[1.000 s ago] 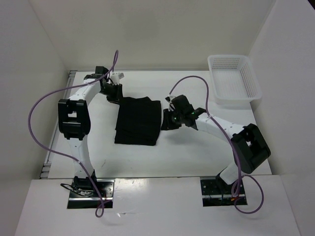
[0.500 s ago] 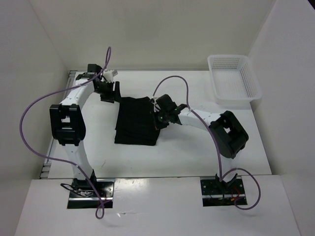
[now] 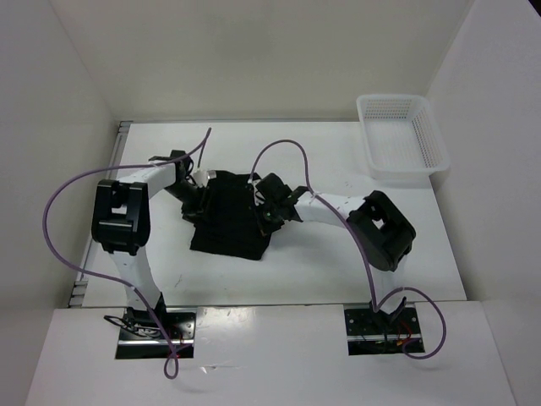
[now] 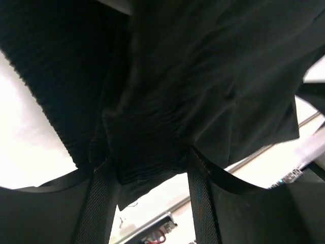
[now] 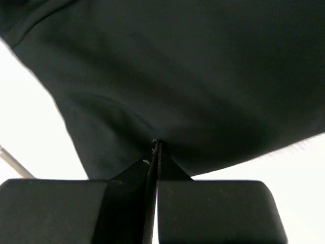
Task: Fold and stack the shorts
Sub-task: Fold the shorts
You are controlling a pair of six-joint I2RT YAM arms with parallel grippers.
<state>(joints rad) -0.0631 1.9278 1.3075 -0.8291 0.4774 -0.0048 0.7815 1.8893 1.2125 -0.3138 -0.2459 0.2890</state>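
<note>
Black shorts (image 3: 226, 224) lie bunched mid-table (image 3: 338, 262), betw. both arms. At their left edge the left gripper (image 3: 196, 201) clamps the ribbed waistband. At the right edge the right gripper (image 3: 264, 211) is pinched tight on fabric. White mesh basket (image 3: 401, 139) sits far right, well apart.

The shorts (image 4: 167, 101) overrun the top edge of both wrist views. From above, left pincer (image 3: 195, 201) and right pincer (image 3: 264, 215) fingertips merge into the black cloth, indistinguishable.
</note>
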